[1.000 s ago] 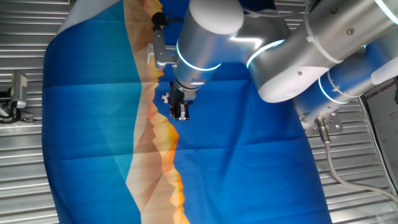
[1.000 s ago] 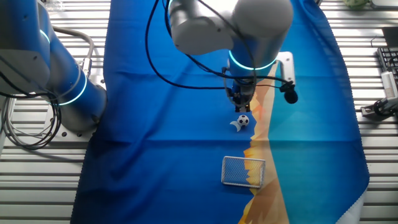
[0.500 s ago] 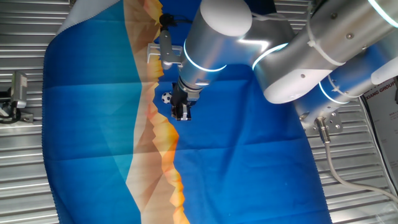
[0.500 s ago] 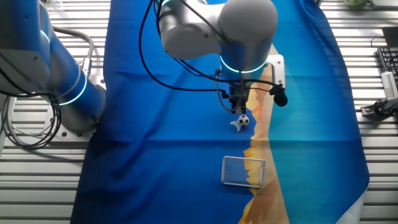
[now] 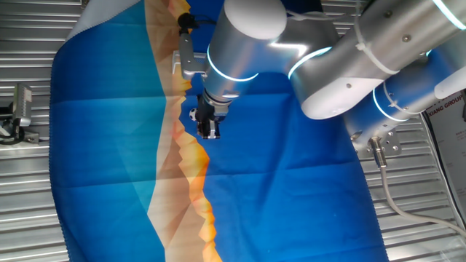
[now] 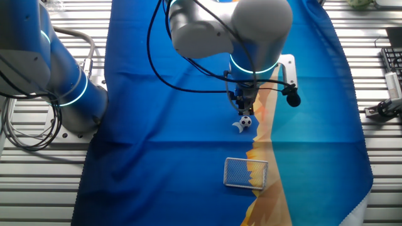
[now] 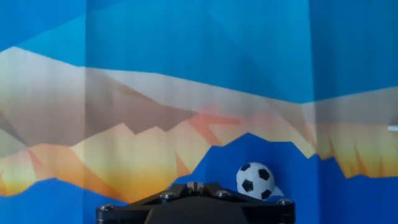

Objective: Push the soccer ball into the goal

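The small white sphere with black patches, the soccer ball (image 6: 245, 121), is sitting on the blue printed cloth (image 6: 169, 138) that is covering the slatted metal table (image 6: 38, 182). It is lying at the edge of the cloth's orange-and-tan mountain print, touching a flat white printed crescent shape (image 6: 239, 127).

The dark two-finger tool (image 6: 242, 110) is hanging from the silver wrist of the arm (image 6: 251, 31) just above and beside the ball, on the side away from the goal. In one fixed view the tool (image 5: 209, 131) is standing just right of the ball (image 5: 193, 114), nearly touching; contact cannot be confirmed. In the hand view the ball (image 7: 255, 180) is showing just above the tool's dark body (image 7: 196, 204), right of its centre. The fingers are looking pressed close together, holding nothing.

The pale translucent rectangular frame with fine mesh net, the goal (image 6: 246, 172), is resting on the cloth well apart from the ball, nearer the camera, straddling the blue-orange boundary.
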Controlling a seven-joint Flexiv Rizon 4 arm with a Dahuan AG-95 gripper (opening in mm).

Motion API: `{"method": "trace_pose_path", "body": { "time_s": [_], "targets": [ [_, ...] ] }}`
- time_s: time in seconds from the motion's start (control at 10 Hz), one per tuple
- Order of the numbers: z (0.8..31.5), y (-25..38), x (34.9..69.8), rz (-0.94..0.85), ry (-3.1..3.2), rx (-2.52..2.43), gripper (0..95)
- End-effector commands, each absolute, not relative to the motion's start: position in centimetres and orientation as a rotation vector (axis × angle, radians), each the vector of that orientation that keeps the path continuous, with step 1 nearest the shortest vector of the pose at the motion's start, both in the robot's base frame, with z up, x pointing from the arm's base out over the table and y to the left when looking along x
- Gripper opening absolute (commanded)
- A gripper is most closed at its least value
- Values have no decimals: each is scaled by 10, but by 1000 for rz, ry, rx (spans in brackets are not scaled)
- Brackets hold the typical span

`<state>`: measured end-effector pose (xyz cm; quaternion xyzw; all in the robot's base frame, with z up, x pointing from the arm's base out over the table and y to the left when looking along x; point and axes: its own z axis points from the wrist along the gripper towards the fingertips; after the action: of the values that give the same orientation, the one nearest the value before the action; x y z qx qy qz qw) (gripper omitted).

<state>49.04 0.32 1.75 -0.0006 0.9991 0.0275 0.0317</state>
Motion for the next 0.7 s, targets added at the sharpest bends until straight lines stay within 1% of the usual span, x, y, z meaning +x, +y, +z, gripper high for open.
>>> {"method": "trace_pose_path", "body": {
  "time_s": [0.1, 0.7],
  "targets": [
    [17, 2, 494, 86, 3082, -4, 0],
    [18, -7, 497, 96, 3079, -11, 0]
  ]
}}
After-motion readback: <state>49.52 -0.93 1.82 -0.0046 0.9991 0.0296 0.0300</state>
